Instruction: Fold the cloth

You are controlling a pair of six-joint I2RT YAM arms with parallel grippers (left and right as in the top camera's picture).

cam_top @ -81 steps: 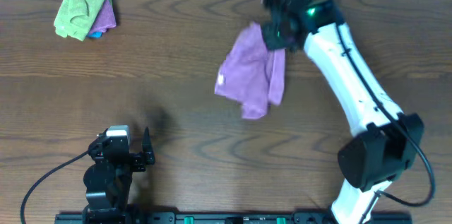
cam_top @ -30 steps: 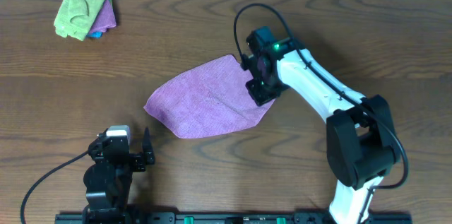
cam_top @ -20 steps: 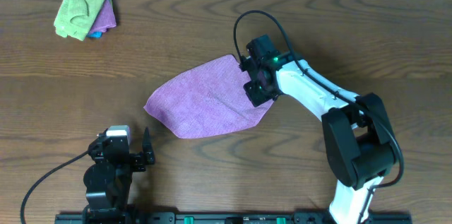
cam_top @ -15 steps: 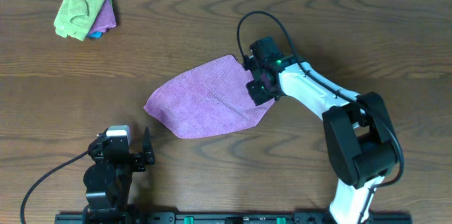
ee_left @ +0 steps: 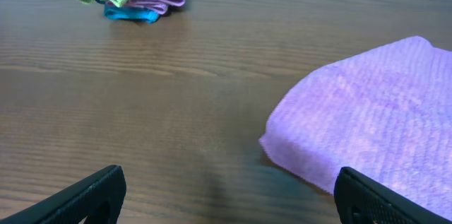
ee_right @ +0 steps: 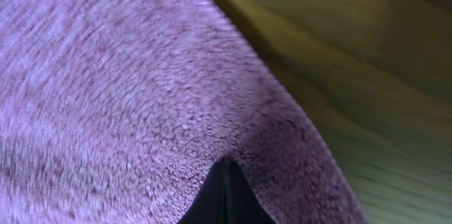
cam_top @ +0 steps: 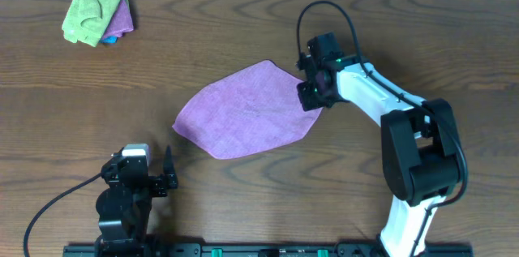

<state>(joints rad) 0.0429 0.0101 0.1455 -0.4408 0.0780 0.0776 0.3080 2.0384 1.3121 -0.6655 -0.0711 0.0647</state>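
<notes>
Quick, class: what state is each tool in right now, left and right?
Left tool: open, holding nothing.
Right tool: shut on the purple cloth, at its edge.

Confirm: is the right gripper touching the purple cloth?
Touching. The right wrist view shows the right gripper shut, pinching a raised ridge of the cloth.

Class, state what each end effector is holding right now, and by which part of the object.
The right end effector pinches the purple cloth at its right edge; the left end effector holds nothing.
</notes>
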